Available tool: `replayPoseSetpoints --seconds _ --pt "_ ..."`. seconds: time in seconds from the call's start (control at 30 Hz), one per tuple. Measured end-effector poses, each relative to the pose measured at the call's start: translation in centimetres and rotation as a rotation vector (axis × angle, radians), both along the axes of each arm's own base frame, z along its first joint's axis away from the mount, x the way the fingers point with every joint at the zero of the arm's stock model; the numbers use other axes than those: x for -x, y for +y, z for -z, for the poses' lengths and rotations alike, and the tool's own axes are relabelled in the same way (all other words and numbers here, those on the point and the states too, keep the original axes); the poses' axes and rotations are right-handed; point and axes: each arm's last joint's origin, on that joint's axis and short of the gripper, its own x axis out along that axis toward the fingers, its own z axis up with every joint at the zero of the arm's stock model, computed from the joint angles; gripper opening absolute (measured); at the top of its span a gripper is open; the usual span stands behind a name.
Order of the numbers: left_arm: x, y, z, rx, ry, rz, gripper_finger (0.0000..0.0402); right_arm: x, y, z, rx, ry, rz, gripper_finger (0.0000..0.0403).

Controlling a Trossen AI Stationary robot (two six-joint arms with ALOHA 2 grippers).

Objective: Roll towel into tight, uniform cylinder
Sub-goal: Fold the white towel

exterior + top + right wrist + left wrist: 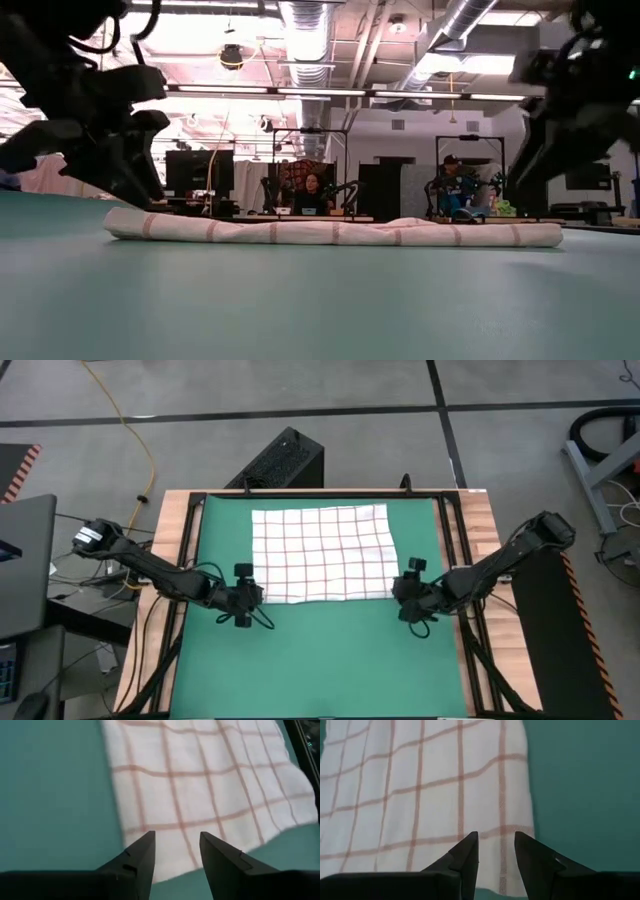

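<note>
The towel (322, 553) is lying spread on the green mat (320, 660), reaching away from both claws toward the far side of the table (170, 560). Its near edge is lying flat and unrolled, seen in the low view (330, 232) as a long flat ridge running between the two claws. The left claw (246, 600) is hanging just over the near left corner of the cloth; its fingers (465, 857) are standing apart with the towel's edge showing in the gap and nothing pinched between them. The right claw (410, 603) is hanging at the near right corner, its fingers (142, 852) likewise spread, with cloth lying ahead of and under the tips. Whether the fingertips are touching the cloth cannot be told from either wrist view. In the low view both arms are showing only as dark shapes cut off by the picture's upper corners, so the claws are hard to make out there. Beyond the table two seated people (311, 192) are showing small and unclear. No writing or labels can be read anywhere.
</note>
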Motion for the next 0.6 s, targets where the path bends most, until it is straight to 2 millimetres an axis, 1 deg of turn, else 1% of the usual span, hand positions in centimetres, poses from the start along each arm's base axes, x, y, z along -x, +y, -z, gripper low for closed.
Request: replayPoseSetpoints --seconds 0.1,0.23,0.37,0.47,0.6 --pt "-0.1 0.0 0.3 0.005 0.011 -0.008 0.0116 0.4 -0.5 1.3 -0.026 -0.027 0.038 0.0164" --pt "-0.2 -0.1 0.8 0.023 0.029 -0.029 0.0113 0.2 -0.4 2.3 -0.066 -0.079 0.035 0.0154" --pt "-0.4 -0.2 1.4 0.029 0.059 -0.031 0.0112 0.1 0.0 3.1 -0.089 -0.023 0.008 0.0146" --pt "-0.4 -0.3 1.9 0.034 0.093 -0.022 0.0112 -0.1 0.2 4.2 -0.11 0.044 -0.006 0.0141" --pt "-0.5 -0.4 2.5 0.064 0.127 -0.018 0.0112 -0.6 0.5 5.3 -0.113 0.089 -0.012 0.0137"
